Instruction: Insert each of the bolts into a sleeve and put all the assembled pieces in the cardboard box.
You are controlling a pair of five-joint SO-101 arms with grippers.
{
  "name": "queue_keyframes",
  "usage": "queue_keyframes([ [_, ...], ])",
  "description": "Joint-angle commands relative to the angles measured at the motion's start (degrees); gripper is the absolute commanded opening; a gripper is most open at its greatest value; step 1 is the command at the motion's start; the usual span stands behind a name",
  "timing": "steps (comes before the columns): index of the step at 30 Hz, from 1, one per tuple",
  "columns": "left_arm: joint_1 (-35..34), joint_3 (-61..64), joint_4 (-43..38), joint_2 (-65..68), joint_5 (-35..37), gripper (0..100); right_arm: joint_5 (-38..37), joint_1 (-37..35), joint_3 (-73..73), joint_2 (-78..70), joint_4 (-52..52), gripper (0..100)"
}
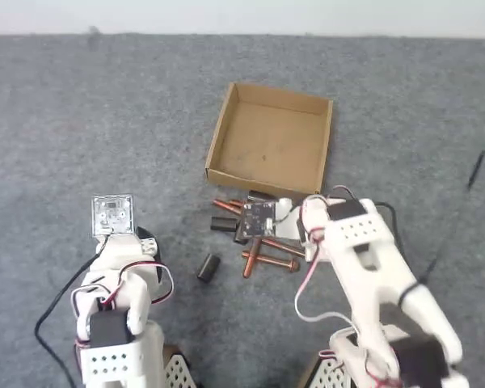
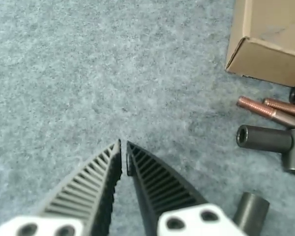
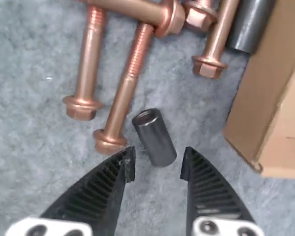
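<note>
High view: open brown cardboard box (image 1: pixel 271 137) beyond both arms, copper-coloured flanged bolts (image 1: pixel 268 260) partly hidden under the right arm's wrist, one short dark metal sleeve (image 1: pixel 208 267) apart between the arms. Left wrist view: left gripper (image 2: pixel 124 147) jaws pressed together over grey carpet (image 2: pixel 88 73), with box corner, bolts and sleeves well off to one side of the tips. Right wrist view: right gripper (image 3: pixel 158 158) jaws spread, another dark sleeve (image 3: pixel 154 137) lying just ahead between the tips, bolts crowding beside one jaw, box wall near the other.

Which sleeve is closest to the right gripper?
The sleeve lying just ahead of the open right gripper, beside the head of a bolt. The other sleeve lies farther off, by the cardboard box.
</note>
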State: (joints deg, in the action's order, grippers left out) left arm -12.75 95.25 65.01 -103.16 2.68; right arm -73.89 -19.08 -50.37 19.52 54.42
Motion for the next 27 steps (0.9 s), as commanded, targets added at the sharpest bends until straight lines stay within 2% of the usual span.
queue_keyframes([
  [1, -0.53, -0.22, -1.23, -1.05, -0.44, 1, -0.88, -0.22, 5.89, -4.53, -0.66, 16.0],
  [17, -0.53, -0.22, -1.41, -1.05, -0.53, 1, -0.97, 0.31, 8.62, -17.45, -2.86, 15.4],
  [22, -0.53, -0.22, -1.41, -1.05, -0.53, 1, -0.62, 2.15, 9.58, -17.98, -3.21, 0.0],
  [25, -0.53, -0.22, -1.41, -1.05, -0.53, 1, 1.41, 3.74, 9.67, -17.45, -2.77, 2.0],
  [27, -0.53, -0.22, -1.41, -1.05, -0.53, 1, 7.56, 5.14, 10.90, -16.66, -2.59, 0.5],
])
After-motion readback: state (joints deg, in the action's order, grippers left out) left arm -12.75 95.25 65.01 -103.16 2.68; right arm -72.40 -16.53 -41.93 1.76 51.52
